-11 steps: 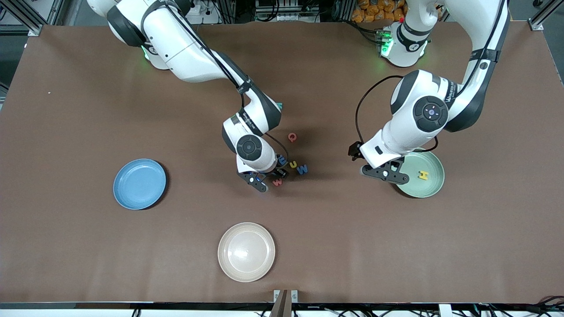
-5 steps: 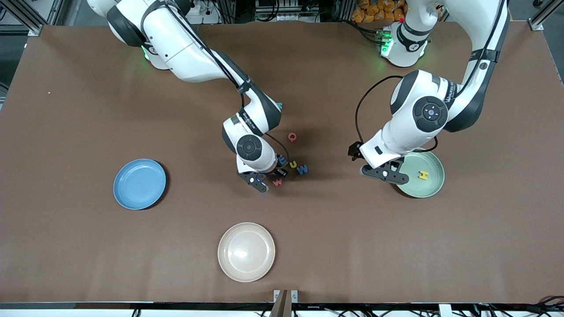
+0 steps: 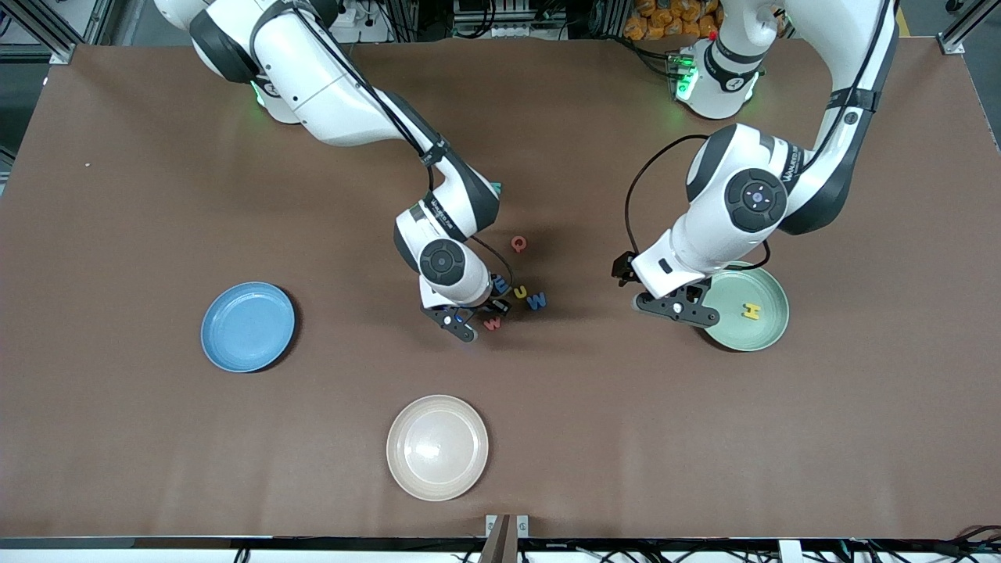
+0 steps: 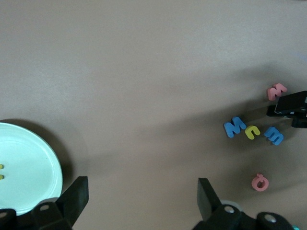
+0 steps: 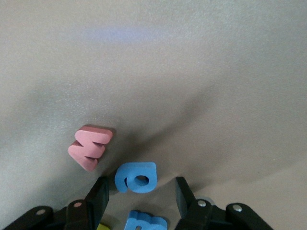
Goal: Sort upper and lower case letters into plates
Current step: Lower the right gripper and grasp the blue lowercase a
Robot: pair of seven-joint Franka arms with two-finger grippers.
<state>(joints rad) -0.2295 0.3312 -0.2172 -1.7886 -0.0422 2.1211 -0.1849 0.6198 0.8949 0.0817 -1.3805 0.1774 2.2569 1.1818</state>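
Right gripper (image 5: pixel 139 194) low over the letter cluster, fingers apart astride a blue letter (image 5: pixel 136 177), not yet clamped; left gripper (image 4: pixel 141 194) open, waiting beside the green plate (image 3: pixel 762 330).

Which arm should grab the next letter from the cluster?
Right. The right gripper is down at the cluster, fingers either side of the blue letter. The left gripper is open by the mint plate, away from the cluster.

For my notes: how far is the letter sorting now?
Done: a yellow H lies in the green plate. In hand: the right gripper straddles a blue letter, not yet lifted. Left: the cluster and a red letter; the blue plate holds nothing.
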